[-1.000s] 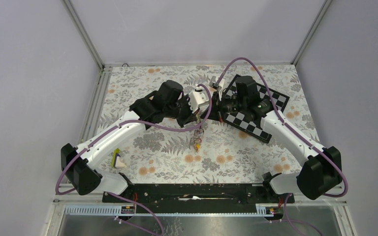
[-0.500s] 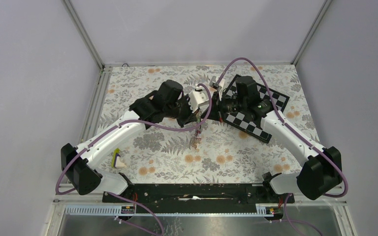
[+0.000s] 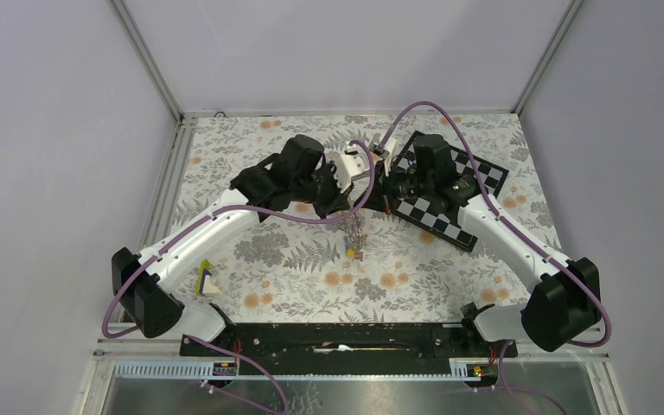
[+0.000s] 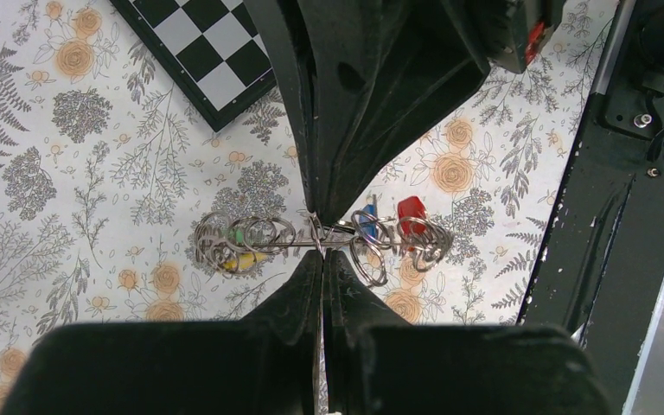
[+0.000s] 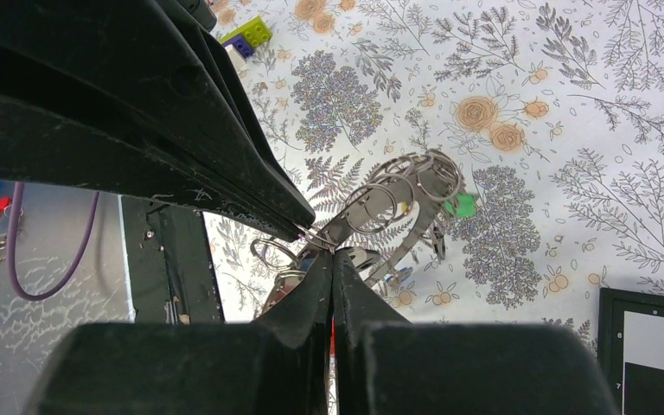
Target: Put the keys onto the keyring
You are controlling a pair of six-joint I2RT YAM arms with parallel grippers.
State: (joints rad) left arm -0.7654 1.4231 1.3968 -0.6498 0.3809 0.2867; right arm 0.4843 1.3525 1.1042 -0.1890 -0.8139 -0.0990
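Swinging right and up the frame since a second ago, the keys (image 3: 354, 235) hang mid-frame between both arms, over the floral tabletop (image 3: 259, 147). Left fingers (image 4: 311, 298) are pinched tight on the keyring (image 4: 298, 243), and right fingers (image 5: 322, 298) are clamped on it too. Left wrist view picks out red, blue, green and yellow heads; overhead, only a yellow speck shows. Right wrist view catches toy bricks (image 5: 247, 33), upper left.

shiny metal keyring (image 4: 264, 233), glossy plastic heads on keys (image 4: 411, 210), matt black left pincer (image 4: 318, 245), matt floral table cover (image 4: 69, 173)
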